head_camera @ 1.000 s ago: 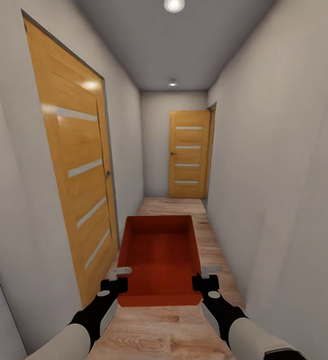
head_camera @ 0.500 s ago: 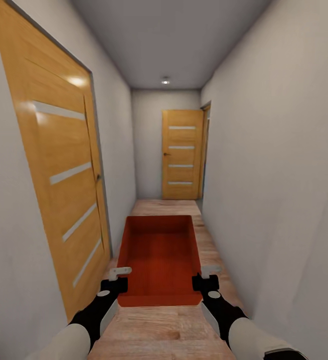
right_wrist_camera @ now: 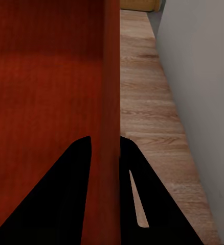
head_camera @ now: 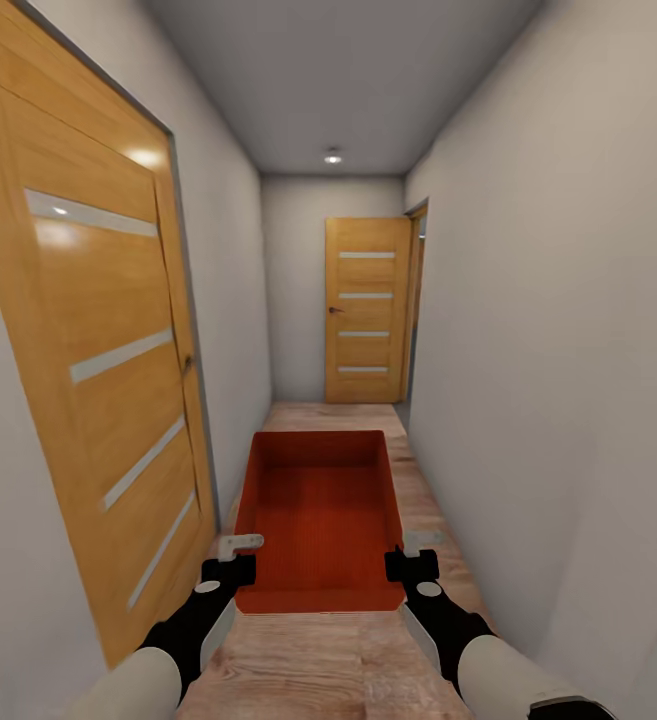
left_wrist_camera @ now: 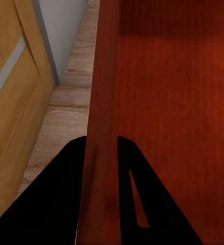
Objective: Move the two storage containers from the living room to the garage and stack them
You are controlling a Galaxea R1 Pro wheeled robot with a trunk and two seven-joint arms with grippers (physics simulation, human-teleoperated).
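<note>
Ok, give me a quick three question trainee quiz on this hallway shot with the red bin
1. True or false: the storage container holds items.
2. What does the left end effector clamp? A) door handle B) the container's side wall C) nothing
3. Fill in: the right end effector grips the bin's opposite ____.

Key: 1 false, it is empty. 2 B. 3 wall.

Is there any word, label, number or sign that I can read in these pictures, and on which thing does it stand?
None: no readable text anywhere.
The storage container, held by the left gripper and the right gripper, is plain.
The near door and the far door bear only pale strips.
</note>
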